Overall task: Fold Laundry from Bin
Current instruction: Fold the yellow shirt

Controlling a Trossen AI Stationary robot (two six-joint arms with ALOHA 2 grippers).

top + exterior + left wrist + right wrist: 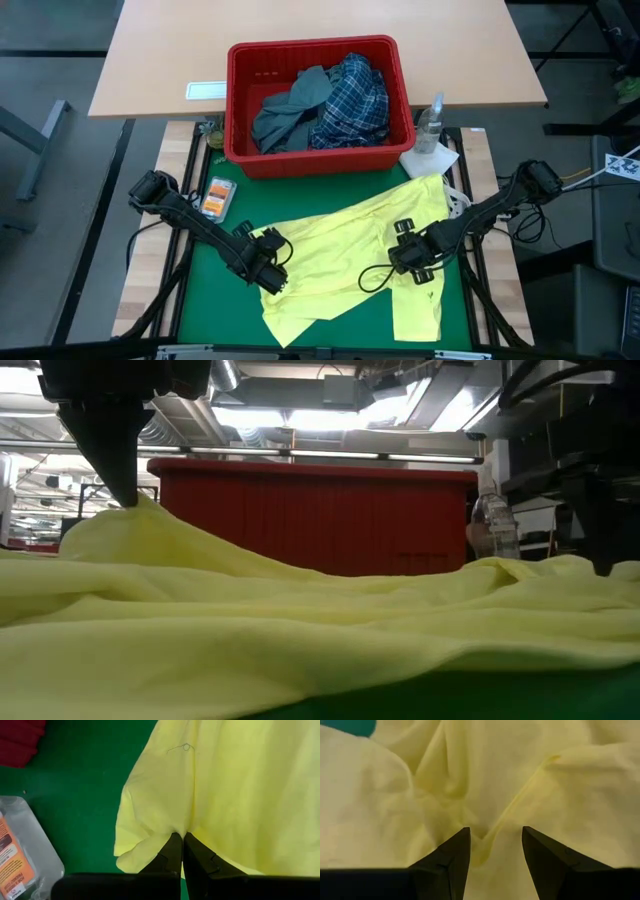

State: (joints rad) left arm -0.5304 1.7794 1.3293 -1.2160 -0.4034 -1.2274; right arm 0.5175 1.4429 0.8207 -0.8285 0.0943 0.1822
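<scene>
A yellow garment (pixel 350 250) lies spread and wrinkled on the green mat (pixel 210 300), and it fills the low view as yellow garment (pixel 300 620). My left gripper (pixel 181 838) is shut on its left part, near an edge. My right gripper (pixel 495 834) points down, open, over the garment's right part, with a raised crease (pixel 487 837) between its fingers; whether they touch the cloth I cannot tell. The red bin (pixel 240 110) stands at the far side and holds a grey-blue garment (pixel 290 110) and a plaid shirt (pixel 355 100). My left gripper pinches a small tuck of the yellow cloth (pixel 172 827) between its two shut fingers, near the garment's left edge. It comes slanting down from the left. The cloth rises to a low peak (pixel 140 510) at the fingers, and the remainder lies on the mat.
A clear bottle (pixel 430 122) and a white paper towel (pixel 432 160) sit to the right of the bin. An orange-labelled packet (pixel 216 197) lies on the mat's left. Behind the bin is a wooden table (pixel 160 60). Bare mat shows at the near left.
</scene>
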